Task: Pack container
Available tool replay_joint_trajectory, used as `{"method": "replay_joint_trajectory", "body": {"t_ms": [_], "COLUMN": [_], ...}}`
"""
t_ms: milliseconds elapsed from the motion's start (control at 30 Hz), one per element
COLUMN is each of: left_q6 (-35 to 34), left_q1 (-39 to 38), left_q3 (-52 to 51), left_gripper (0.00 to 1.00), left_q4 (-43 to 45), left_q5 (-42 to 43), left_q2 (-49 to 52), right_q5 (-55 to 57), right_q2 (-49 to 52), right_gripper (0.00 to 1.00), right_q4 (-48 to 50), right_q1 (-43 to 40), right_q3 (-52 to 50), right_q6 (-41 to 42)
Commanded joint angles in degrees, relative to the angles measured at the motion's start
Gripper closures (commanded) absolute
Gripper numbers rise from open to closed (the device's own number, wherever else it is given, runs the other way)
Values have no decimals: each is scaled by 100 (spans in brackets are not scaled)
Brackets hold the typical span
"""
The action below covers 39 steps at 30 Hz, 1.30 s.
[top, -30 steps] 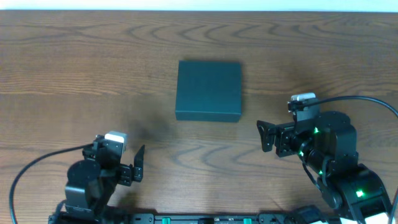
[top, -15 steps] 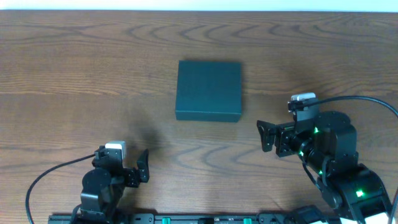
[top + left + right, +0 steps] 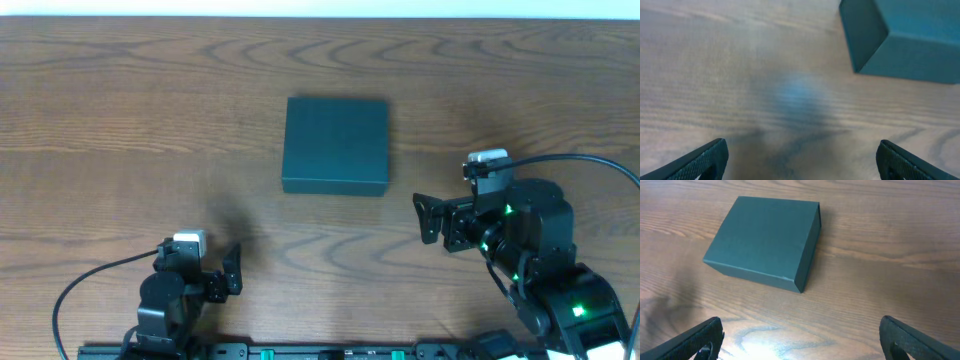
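The work surface was a brown wood-grain tabletop [image 3: 120,120] with a pale strip along its far edge.

Overhead view: The container [image 3: 335,145], a dark teal-green square box, lay flat at the middle of the tabletop with its lid closed. It touched neither arm. The left fingers [image 3: 232,268] sat near the front edge, left of centre and well apart from the container. The right fingers [image 3: 424,216] sat to the right of the container and slightly nearer the front edge, with bare wood between them and the box. Only part of each pair showed from above, so this view did not settle how far they were spread. A black cable [image 3: 85,285] looped out from the left arm, and another black cable [image 3: 590,162] ran from the right arm toward the right edge. Green lights [image 3: 577,312] glowed on the right arm.

Left wrist view: The left fingers [image 3: 702,159] were spread wide, one tip at each lower corner, with nothing between them. A corner of the container [image 3: 900,40] filled the upper right. A blurred bluish patch [image 3: 800,95] lay on the wood.

Right wrist view: The right fingers [image 3: 697,341] were likewise spread wide and empty. The container [image 3: 762,240] rested ahead, left of centre, one corner turned toward the camera.
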Motion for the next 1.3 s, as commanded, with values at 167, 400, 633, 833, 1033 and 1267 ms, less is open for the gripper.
{"method": "replay_joint_trajectory", "body": {"t_ms": [167, 400, 633, 833, 1033, 1267], "left_q6": [66, 66, 66, 66, 66, 66], "left_q1": [24, 24, 24, 24, 24, 24], "left_q3": [-33, -33, -33, -33, -33, -33], "left_gripper": [4, 5, 5, 5, 4, 5], "left_q4": [0, 0, 0, 0, 0, 0], "left_q5": [-234, -232, -234, -234, -234, -234], "left_q2": [-48, -48, -48, -48, -48, -48], "right_q5": [37, 37, 37, 103, 1257, 1381], "right_q2": [2, 2, 2, 2, -525, -1976], "right_gripper": [1, 1, 1, 1, 1, 1], "right_q4": [-7, -7, -7, -79, -59, 629], "right_q1": [-46, -46, -46, -46, -262, -1161], "right_q3": [57, 57, 57, 57, -188, -1473], "right_q6": [-2, -2, -2, -142, -1010, -1001]}}
